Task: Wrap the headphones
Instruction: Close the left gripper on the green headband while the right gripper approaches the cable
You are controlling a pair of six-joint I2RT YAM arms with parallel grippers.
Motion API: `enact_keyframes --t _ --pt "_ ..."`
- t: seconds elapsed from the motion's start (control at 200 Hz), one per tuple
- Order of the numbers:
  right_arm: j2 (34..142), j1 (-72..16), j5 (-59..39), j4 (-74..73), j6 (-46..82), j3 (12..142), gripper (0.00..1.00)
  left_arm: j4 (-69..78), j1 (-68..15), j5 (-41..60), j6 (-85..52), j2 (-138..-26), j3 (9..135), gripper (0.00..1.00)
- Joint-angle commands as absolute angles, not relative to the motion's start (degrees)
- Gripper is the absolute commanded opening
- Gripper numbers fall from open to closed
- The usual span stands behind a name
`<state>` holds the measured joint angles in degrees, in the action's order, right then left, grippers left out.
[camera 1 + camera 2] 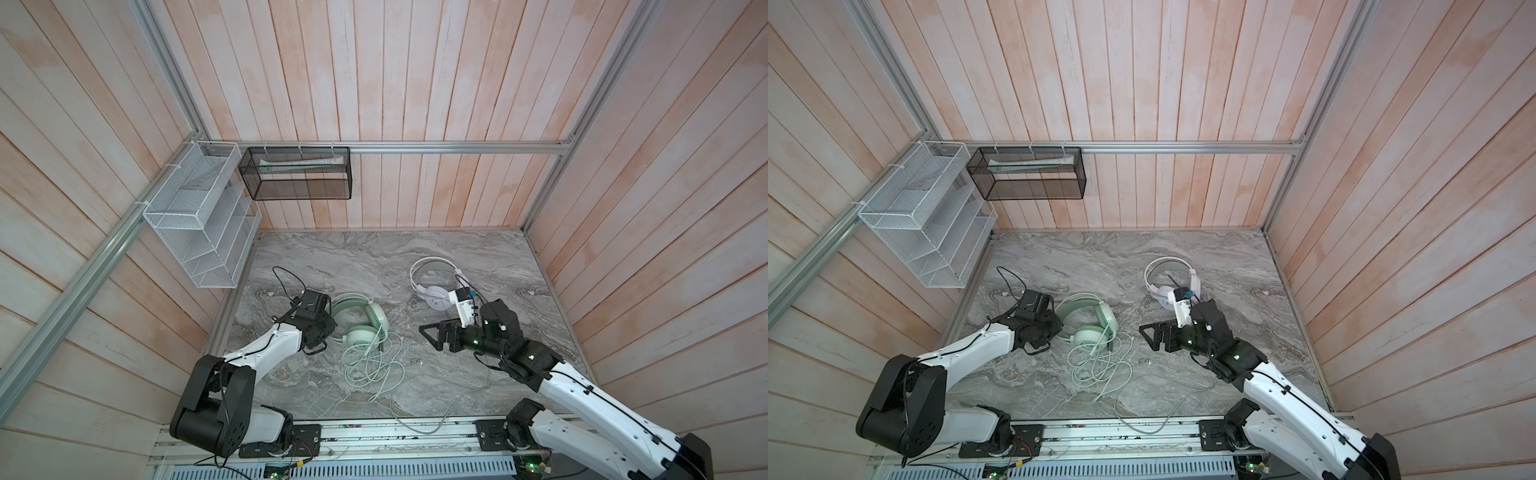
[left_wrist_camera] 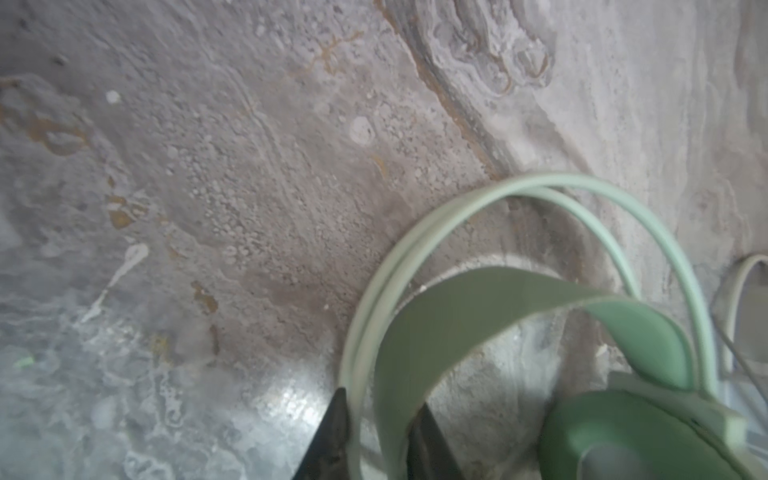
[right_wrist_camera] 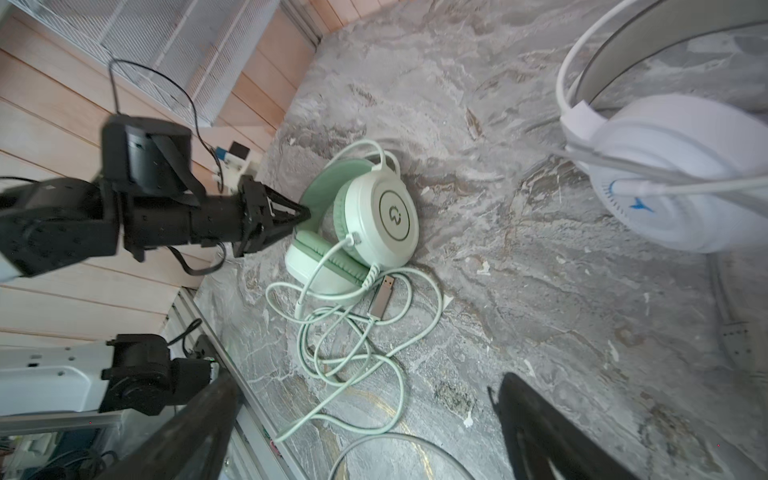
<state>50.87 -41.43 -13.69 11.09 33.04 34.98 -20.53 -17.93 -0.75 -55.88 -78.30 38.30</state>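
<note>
While mint headphones (image 3: pixel 361 199) show ringed logo (image 3: pixel 394 215) | left fingers (image 2: pixel 332 436) astride headband (image 2: pixel 478 299), grip unclear | right fingers (image 3: pixel 536 432) spread

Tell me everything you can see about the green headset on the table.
The green headset is mint plastic with darker green ear pads and inner strap, twin headband wires, and a ringed logo on one cup. It lies with its cups folded together on the marble table. Its cable sprawls in loose loops, ending in a USB plug. The left gripper straddles its headband; grip unclear.
</note>
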Motion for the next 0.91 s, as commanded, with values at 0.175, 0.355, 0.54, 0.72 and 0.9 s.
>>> enact_keyframes --t 0.175,0.355,0.54,0.72,0.9 --pt "64.7 -53.6 0.0 10.1 33.2 43.1 0.99 -29.5 -17.4 -2.1 -47.3 -76.0 44.8 0.62" --pt "69.8 -57.6 3.3 9.3 33.4 45.0 0.98 -32.5 -13.0 1.0 -35.3 -80.7 52.2 0.76" --pt "71.6 -58.7 4.4 8.7 33.6 45.5 0.98 -36.0 -12.2 9.1 -27.6 -91.1 60.3 0.76" --pt "72.0 -59.0 4.4 9.0 33.3 45.7 0.98 -35.4 -12.0 10.1 -24.6 -95.5 61.7 0.70" --pt "71.2 -59.2 5.0 9.3 33.2 44.8 0.98 -36.2 -12.0 4.4 -23.1 -98.4 61.4 0.69"
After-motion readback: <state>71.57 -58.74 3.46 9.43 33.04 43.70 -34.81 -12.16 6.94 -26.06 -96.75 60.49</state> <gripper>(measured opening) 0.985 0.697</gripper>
